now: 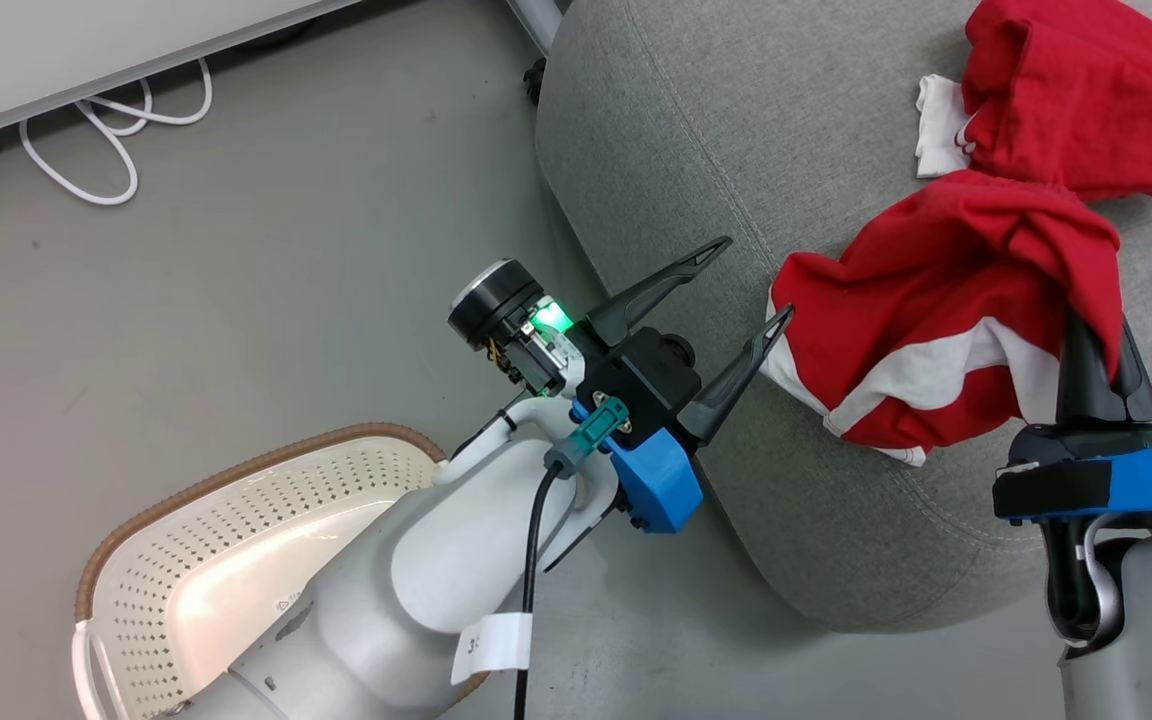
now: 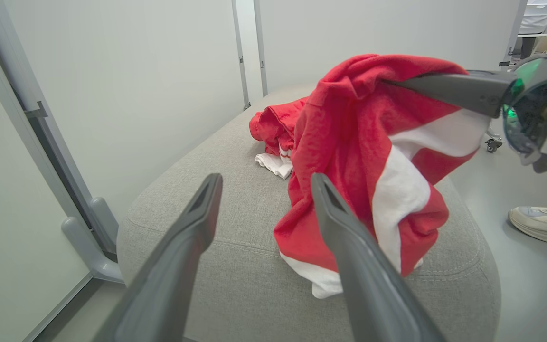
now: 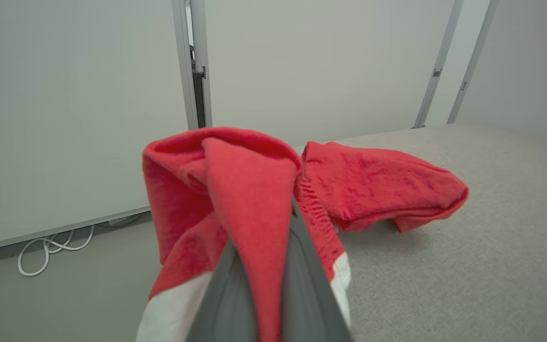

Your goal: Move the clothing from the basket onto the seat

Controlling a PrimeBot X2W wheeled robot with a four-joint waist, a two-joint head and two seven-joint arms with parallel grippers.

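Both red garments are over the grey seat point(image 1: 696, 130). One garment point(image 1: 1076, 90) lies crumpled at the seat's far part, white trim showing. The other garment point(image 1: 936, 320), red with white panels, hangs bunched from my right gripper point(image 1: 1096, 330), which is shut on its top fold; its lower hem rests near the seat's front edge. In the right wrist view the red fabric point(image 3: 245, 190) drapes over the closed fingers point(image 3: 302, 285). My left gripper point(image 1: 756, 276) is open, just left of the held garment and holding nothing. The cream basket point(image 1: 236, 540) sits on the floor at lower left, partly behind my left arm.
A white cable point(image 1: 106, 130) loops on the floor by the wall at the upper left. A person's pale shoe point(image 2: 544, 223) stands on the floor beyond the seat's right side. Grey floor lies between the basket and the seat.
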